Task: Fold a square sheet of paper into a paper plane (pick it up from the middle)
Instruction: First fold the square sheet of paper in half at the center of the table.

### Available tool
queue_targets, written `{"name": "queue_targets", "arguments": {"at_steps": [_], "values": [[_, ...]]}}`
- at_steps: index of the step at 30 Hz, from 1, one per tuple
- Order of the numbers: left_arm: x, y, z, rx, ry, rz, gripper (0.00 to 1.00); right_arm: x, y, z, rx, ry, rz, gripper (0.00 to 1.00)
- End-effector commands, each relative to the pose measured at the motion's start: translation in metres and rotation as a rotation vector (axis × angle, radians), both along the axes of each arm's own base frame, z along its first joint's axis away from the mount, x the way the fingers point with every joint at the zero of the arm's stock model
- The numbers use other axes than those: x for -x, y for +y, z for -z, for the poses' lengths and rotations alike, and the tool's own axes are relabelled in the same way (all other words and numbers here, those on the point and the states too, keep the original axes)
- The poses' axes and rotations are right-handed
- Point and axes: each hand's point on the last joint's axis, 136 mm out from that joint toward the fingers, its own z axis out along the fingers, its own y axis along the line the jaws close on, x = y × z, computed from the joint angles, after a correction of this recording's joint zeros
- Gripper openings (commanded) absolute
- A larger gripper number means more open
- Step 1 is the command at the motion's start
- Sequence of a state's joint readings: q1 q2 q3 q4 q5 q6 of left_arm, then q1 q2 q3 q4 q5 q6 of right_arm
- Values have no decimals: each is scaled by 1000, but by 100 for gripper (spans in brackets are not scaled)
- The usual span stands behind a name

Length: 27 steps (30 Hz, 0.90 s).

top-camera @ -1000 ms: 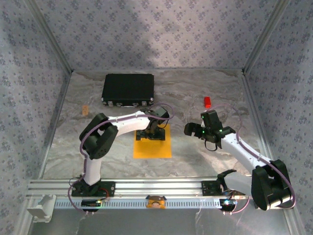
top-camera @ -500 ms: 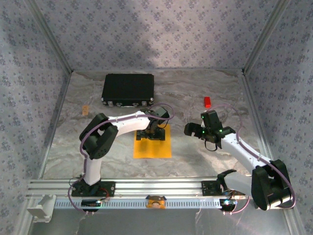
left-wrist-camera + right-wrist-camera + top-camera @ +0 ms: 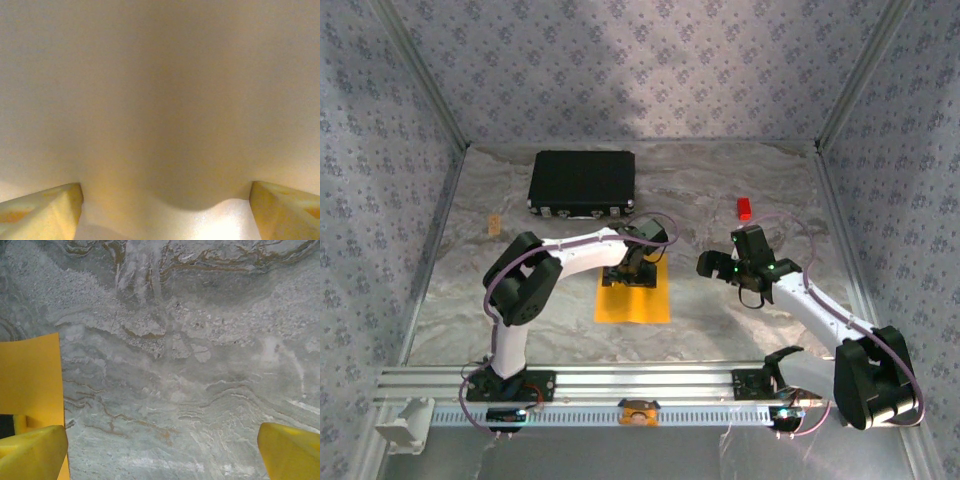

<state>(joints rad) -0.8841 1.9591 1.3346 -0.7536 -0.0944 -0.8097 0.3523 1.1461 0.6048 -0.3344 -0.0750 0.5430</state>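
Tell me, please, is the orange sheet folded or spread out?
Spread out: the square sheet of paper lies open on the table with no visible fold.

One sheet of orange paper (image 3: 632,302) lies partly under the left hand (image 3: 162,212). One black rectangular case (image 3: 582,183) sits beyond that hand, and one small tan scrap (image 3: 494,224) lies off to its left. One small red block (image 3: 744,208) sits just beyond the right hand (image 3: 162,452). Two arms (image 3: 580,248) carry two hands, one each, over one marbled surface (image 3: 720,320).
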Motion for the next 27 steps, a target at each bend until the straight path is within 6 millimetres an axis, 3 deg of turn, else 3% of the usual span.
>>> {"name": "queue_targets", "arguments": {"at_steps": [1,10,17,27], "values": [[6,7,2,-54,6,41,82,1,-8,-5,30,0,45,99],[1,-2,-14,23,-65,63,57,0,-37,-10,86,-12,238,99],[-3,-21,-34,134,-99,90,50,1,-44,-10,72,-7,307,99],[-10,-25,-59,243,-126,50,42,6,-53,-17,48,-10,334,99]]}}
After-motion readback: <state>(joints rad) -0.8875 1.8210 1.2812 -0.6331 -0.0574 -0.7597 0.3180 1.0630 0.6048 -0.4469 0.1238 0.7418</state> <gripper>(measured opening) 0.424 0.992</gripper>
